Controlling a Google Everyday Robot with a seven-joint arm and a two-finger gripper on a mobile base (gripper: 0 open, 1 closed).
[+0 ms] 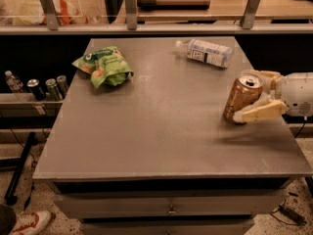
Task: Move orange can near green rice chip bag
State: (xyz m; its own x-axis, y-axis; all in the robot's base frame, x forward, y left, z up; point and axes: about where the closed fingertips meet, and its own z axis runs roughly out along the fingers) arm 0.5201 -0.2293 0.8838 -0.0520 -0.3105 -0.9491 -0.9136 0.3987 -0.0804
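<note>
Off the left edge of the counter (146, 136), a few small dark cans (48, 87) are sitting on a lower shelf, well out of the way and playing no part in this job. On the far left part of the counter the green rice chip bag (103, 65) is lying crumpled, and this is where the load is heading. Between it and the right side the grey top is lying bare, so nothing seems to be blocking a straight slide or carry across. Further right, near the back edge, a clear plastic bottle (208, 52) is lying on its side; it is resting behind the likely path, though a wide swing of the arm could clip it. Near the right edge the orange can (242, 99) is standing, leaning a little, well apart from the bag. The hand (243, 96) is reaching in from the right with its fingers (259, 112) spread apart, one passing behind the can's top and one in front by its base, so the can is sitting between them but not looking clamped. The step in hand seems to be the grasp itself. Next the fingers are needing to close firmly, then lift and travel left, setting the can just beside the bag without pushing it
</note>
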